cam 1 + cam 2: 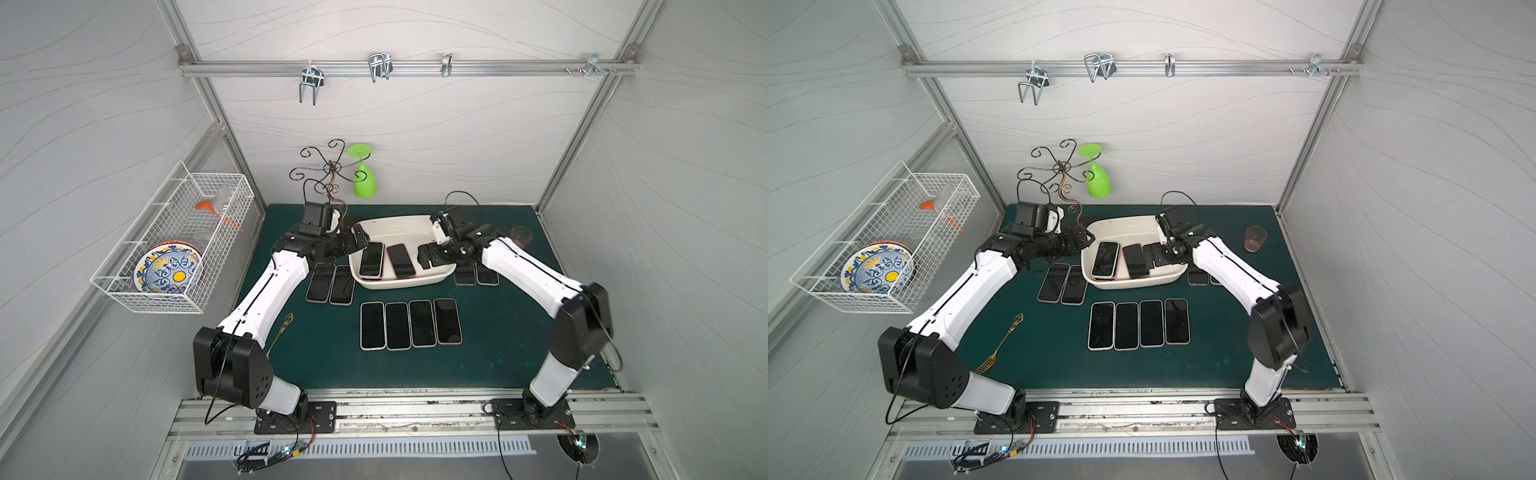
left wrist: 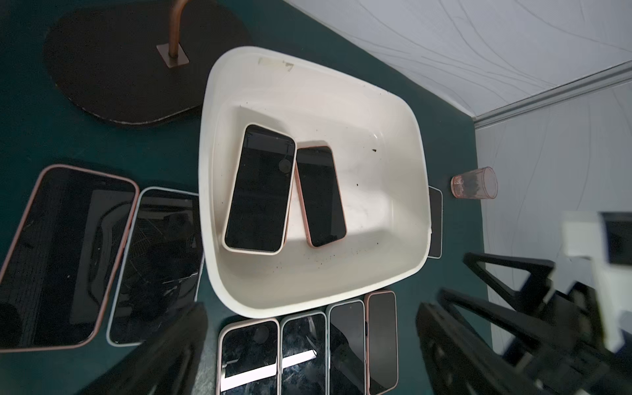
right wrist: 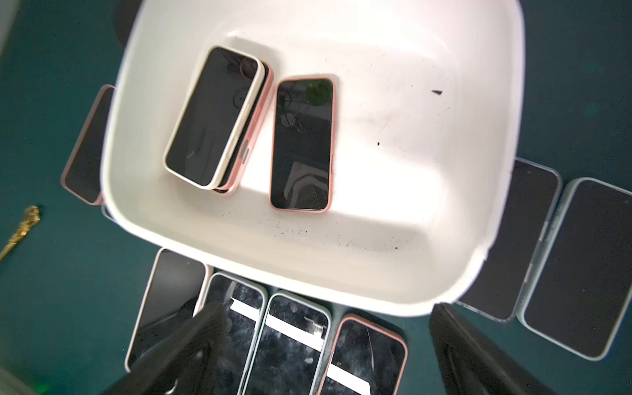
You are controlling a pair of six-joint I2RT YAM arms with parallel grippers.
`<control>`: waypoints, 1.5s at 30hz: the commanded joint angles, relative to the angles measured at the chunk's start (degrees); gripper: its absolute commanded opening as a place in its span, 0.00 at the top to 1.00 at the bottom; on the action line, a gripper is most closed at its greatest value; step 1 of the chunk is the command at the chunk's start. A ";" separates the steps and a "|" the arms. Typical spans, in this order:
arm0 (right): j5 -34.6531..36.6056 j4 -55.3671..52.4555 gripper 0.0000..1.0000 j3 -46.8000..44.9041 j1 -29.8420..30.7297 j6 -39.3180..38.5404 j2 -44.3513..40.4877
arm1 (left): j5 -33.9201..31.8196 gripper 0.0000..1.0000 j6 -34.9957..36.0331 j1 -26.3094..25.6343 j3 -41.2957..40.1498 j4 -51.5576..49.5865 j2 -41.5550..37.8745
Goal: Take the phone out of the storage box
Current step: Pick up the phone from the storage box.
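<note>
The storage box [image 1: 397, 226] [image 1: 1125, 226], a cream-white tray, sits at the back middle of the green mat. Inside it a cream-cased phone [image 1: 371, 259] [image 2: 260, 188] [image 3: 212, 116] lies stacked on a pink-cased one. A second pink-cased phone [image 1: 401, 261] [image 2: 319, 196] [image 3: 302, 143] lies flat beside the stack. My left gripper [image 1: 360, 239] [image 2: 314, 345] hovers open at the box's left rim and holds nothing. Over the box's right end my right gripper [image 1: 428, 255] [image 3: 325, 342] hangs open, also with nothing in it.
Several phones lie on the mat: a row in front of the box [image 1: 409, 324], two at its left [image 1: 330, 284], two at its right [image 1: 476, 274]. A wire stand [image 1: 328, 170] with a green glass [image 1: 363, 178], a pink cup [image 1: 521, 237], a gold fork [image 1: 1000, 345] and a wall basket [image 1: 174, 245] surround them.
</note>
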 commanded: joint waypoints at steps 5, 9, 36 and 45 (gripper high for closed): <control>1.86 -4.30 0.01 17.21 2.23 -5.70 17.19 | -0.05 0.00 1.51 1.03 0.77 -0.59 0.31; 0.98 -5.49 0.01 23.70 2.31 -6.78 23.74 | 0.99 0.00 1.40 1.04 1.64 -0.54 1.67; -3.44 -8.86 0.02 34.01 3.03 -7.75 38.17 | 0.81 0.01 0.13 1.39 -2.39 2.09 1.46; -0.06 -14.80 0.01 36.45 3.00 -8.74 41.33 | 1.56 0.01 0.52 1.70 -2.64 2.18 1.83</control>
